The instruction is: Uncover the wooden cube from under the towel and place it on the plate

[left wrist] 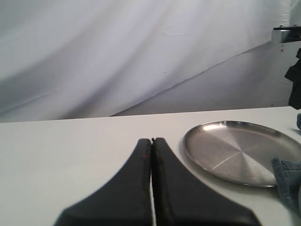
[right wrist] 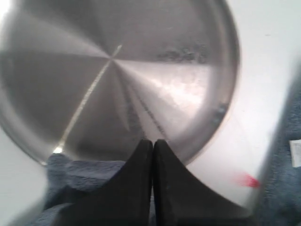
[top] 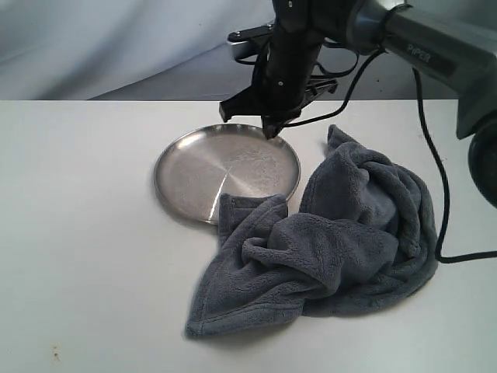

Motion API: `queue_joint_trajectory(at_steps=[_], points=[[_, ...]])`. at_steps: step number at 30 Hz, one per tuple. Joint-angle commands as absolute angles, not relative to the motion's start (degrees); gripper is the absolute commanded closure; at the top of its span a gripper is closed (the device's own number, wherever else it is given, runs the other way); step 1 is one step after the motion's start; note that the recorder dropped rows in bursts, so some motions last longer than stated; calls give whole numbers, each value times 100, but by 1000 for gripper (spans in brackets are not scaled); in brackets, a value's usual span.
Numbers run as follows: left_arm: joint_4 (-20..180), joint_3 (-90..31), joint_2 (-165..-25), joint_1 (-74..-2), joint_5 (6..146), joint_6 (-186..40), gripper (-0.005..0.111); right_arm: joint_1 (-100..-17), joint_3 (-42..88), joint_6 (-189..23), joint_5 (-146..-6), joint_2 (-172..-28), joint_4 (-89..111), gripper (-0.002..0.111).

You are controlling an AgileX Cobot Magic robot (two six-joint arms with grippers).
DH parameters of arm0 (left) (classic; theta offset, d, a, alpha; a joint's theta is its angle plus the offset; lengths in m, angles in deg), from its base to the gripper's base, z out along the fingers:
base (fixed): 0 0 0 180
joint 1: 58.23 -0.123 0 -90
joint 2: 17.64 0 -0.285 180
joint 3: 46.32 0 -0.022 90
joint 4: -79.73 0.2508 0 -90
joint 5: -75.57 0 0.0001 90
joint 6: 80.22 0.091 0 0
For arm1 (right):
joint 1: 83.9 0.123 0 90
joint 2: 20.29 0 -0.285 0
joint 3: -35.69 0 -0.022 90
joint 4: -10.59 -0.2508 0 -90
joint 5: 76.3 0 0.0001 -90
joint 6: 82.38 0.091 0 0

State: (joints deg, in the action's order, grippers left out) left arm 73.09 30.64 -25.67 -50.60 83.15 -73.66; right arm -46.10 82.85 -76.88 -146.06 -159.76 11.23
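Note:
The round steel plate [top: 221,167] lies bare on the white table, also seen in the left wrist view [left wrist: 235,150] and the right wrist view [right wrist: 113,70]. The blue-grey towel [top: 342,241] is bunched to its right, one corner lapping over the plate's near rim. The wooden cube is hidden. My right gripper [top: 269,130] hangs shut and empty well above the plate's near right part; its fingertips [right wrist: 152,142] meet. My left gripper [left wrist: 151,140] is shut with nothing in it, well above the table left of the plate, and does not show in the exterior view.
The right arm [top: 419,39] reaches in from the upper right, with a black cable [top: 439,186] trailing down past the towel's right side. A white backdrop [top: 116,39] stands behind the table. A small red mark [right wrist: 247,180] shows on the table beside the plate.

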Motion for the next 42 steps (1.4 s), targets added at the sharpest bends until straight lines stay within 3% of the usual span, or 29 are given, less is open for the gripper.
queue_joint_trajectory(at_steps=[1, 9, 27, 36, 42], points=[[7299, 3089, -2543, -5033, 8313, -7380, 107, -4257, 8322, -7889, -14627, -15935, 692, 108], [7299, 3089, -2543, -5033, 8313, -7380, 107, -3562, 7759, -7981, -14627, -15381, 862, 108], [7299, 3089, -2543, -5033, 8313, -7380, 107, -3316, 2889, -7852, -13164, -12232, 746, 108], [7299, 3089, -2543, -5033, 8313, -7380, 107, -3665, 1749, -7785, -13068, -11452, 836, 108], [7299, 3089, -2543, -5033, 8313, -7380, 107, -4343, 1156, -7785, -12932, -11185, 1100, 108]])
